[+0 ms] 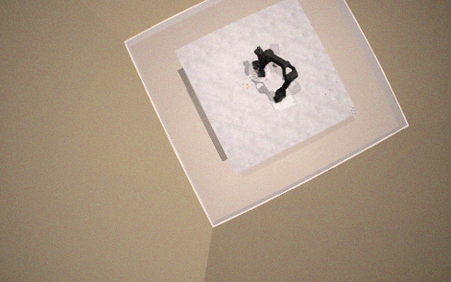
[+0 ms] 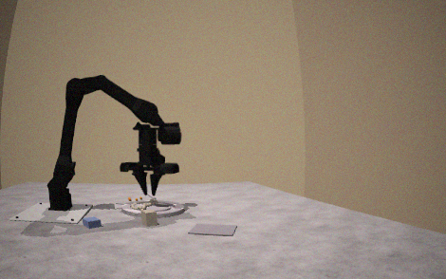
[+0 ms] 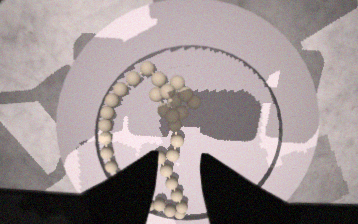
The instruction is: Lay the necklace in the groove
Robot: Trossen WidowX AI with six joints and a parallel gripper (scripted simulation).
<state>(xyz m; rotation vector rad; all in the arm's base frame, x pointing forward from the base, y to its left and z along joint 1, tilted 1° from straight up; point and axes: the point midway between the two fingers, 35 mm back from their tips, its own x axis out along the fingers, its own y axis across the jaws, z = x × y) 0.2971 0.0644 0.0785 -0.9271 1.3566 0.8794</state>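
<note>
The round bead board point(image 1: 274, 83) point(image 2: 179, 209) point(image 3: 210, 22) lies on the table, with a dark circular groove line. The pearl bead necklace point(image 2: 139, 206) point(image 3: 120, 89) lies on it. In the wrist view, one run of beads follows the groove line's left side, just inside it, down to behind the left finger. Several beads are bunched above the middle, partly in shadow. Another run goes down from the bunch between the fingers to a few beads at the bottom line. My gripper point(image 2: 149, 194) point(image 3: 179, 159) points down over the board, partly open, with nothing gripped.
In the exterior view, a beige block point(image 2: 149, 218) stands in front of the board, a blue block point(image 2: 92, 222) lies near the arm's base plate point(image 2: 33, 214), and a flat grey tile point(image 2: 213, 230) lies to the right. Small orange beads point(image 1: 248, 85) point(image 2: 129, 199) lie beyond the board.
</note>
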